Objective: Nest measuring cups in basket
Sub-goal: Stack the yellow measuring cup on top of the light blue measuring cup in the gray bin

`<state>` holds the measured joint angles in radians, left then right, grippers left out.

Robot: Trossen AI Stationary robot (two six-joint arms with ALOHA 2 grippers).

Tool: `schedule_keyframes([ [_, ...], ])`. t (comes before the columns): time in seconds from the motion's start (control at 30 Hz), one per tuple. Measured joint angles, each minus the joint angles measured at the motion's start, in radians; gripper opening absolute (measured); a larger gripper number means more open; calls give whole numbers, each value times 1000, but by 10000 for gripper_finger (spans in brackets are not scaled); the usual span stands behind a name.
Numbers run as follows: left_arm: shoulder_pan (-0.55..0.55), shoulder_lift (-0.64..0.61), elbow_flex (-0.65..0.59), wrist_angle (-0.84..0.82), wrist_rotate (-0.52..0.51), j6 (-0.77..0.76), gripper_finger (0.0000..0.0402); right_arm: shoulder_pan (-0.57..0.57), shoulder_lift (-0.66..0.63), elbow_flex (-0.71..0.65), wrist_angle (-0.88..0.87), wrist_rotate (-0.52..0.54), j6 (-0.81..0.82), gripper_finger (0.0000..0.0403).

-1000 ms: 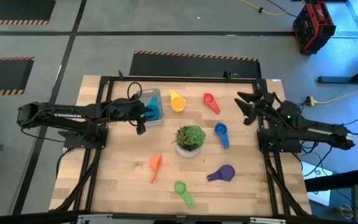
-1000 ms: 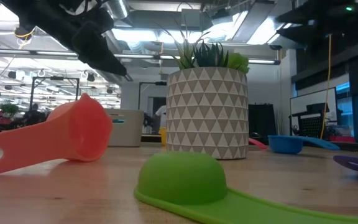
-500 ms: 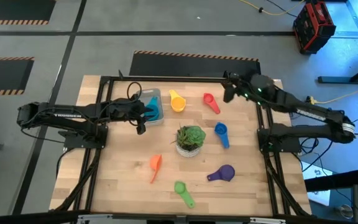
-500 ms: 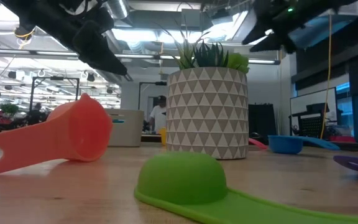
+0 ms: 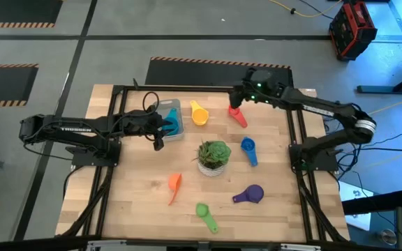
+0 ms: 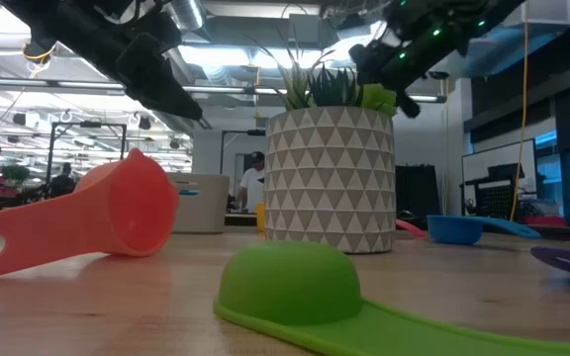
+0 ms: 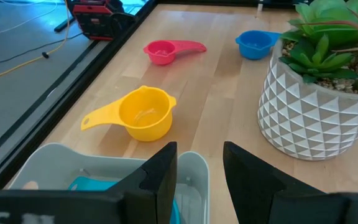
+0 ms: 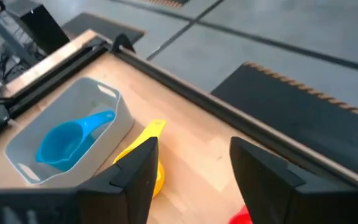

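**Measuring cups and basket, current positions**

Basket (image 5: 171, 119): far left of surface (image 5: 138, 202), holding the light blue cup (image 8: 70, 140). Yellow cup (image 5: 199, 113) just beside it; red cup (image 5: 237, 115) further right. Left gripper (image 7: 199, 171): fingers apart, over basket. Right gripper (image 8: 191, 168): fingers apart, above red cup. Other cups lie scattered around a potted plant (image 5: 213, 157).

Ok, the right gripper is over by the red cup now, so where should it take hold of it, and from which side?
Probably by the handle. The red cup lies flat, bowl toward the table's far edge and its handle pointing toward the blue cup. The right gripper, fingers open, hovers near the bowl, so come straight down from above and close across the narrow handle; the round bowl looks harder to pinch.
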<state>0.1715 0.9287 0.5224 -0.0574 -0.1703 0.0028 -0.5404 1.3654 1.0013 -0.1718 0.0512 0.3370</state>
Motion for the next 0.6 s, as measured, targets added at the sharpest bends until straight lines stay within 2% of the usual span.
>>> schedule_keyframes([
  [0.3,0,0,0,0,0,0,124,0,183,33,74,-30,0,204],
  [0.6,0,0,0,0,0,0,124,0,305,33,205,-160,-2,204],
])
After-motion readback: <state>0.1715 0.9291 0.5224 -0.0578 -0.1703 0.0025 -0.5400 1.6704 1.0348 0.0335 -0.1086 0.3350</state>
